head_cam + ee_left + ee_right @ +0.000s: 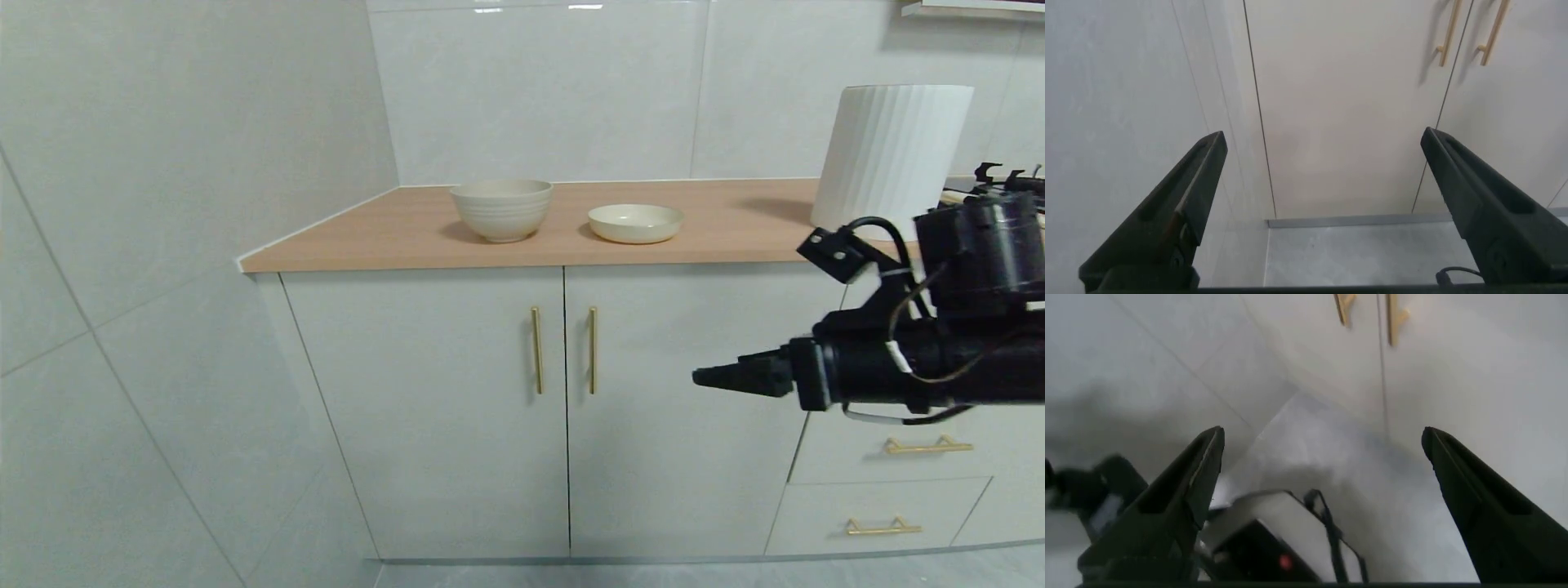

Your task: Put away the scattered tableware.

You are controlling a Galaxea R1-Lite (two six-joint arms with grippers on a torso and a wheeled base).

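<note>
Colour-wise: beige round bowl (501, 209) with faint ribbed bands, cream shallow dish (636, 222), tan wood-grain countertop (735, 220), white fluted cylinder (894, 155), pale grey cabinet doors (441, 408), brass-gold bar handles (536, 349).

Text, numbers, signs: none that I can read anywhere before me.
Bowl (501, 211): plain sides; I make out no print.
Shallow dish (636, 223): plain; no mark I can read.
Cupboard doors (424, 408): bare fronts; I see no label.
Ribbed white container (894, 155): no lettering I can read.
</note>
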